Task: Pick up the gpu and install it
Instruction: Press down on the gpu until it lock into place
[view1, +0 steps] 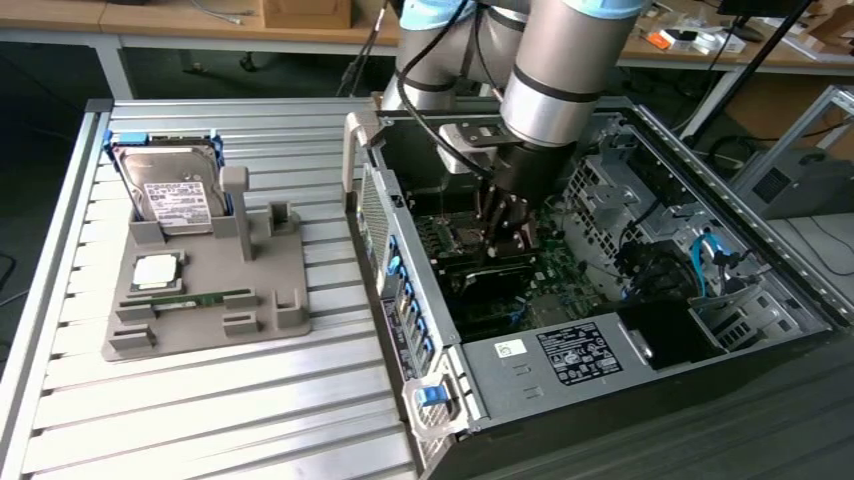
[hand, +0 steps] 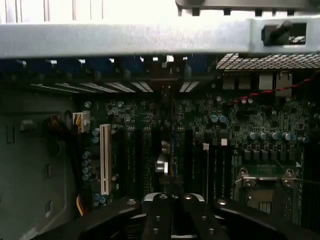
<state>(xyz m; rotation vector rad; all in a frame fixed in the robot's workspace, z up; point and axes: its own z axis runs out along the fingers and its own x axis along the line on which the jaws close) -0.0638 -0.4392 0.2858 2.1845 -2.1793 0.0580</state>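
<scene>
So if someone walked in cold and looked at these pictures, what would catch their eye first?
Probably the big grey robot arm plunging into the open black and silver computer case, its shut black gripper down over the green motherboard. Next, the grey plastic parts holder on the slatted metal table at the exterior view's left, with a boxy silver hard drive standing in it.
</scene>
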